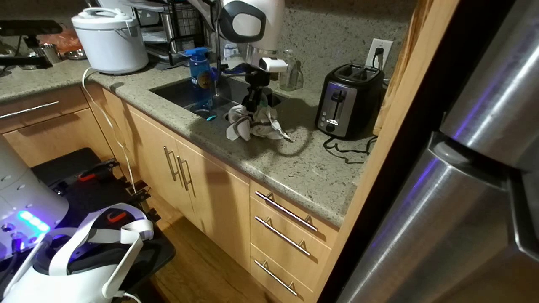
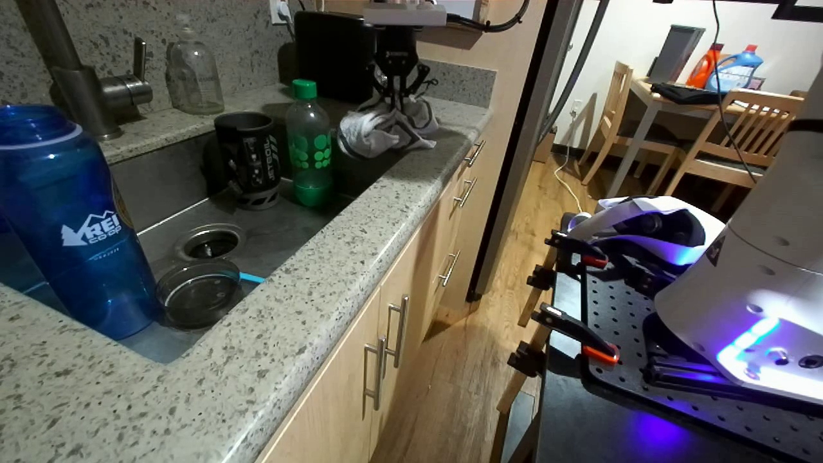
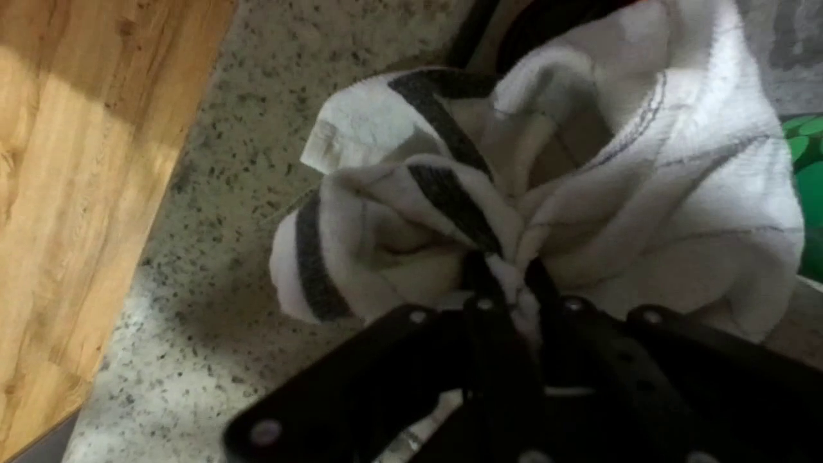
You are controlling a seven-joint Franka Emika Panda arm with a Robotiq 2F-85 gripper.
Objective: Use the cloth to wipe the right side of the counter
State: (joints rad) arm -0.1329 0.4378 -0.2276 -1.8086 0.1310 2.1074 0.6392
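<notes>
The gripper (image 3: 508, 283), jaws nearly together, pinches gathered folds of the cloth (image 3: 617, 212), which is bunched over the counter (image 1: 303, 172) at the sink's (image 2: 161, 183) end, contact unclear, and, likely light, limp and hard to damage, seems best held by this thick, central bunch.

My Robotiq gripper (image 3: 506, 283) is black, its angular links (image 3: 347, 370) dotted with pale screws (image 3: 418, 316). Above it I see a white wrist camera (image 1: 274, 64), black cable (image 2: 494, 27) and white arm link (image 1: 275, 21); well away from it, the white base (image 2: 733, 286) glows blue-violet.
</notes>
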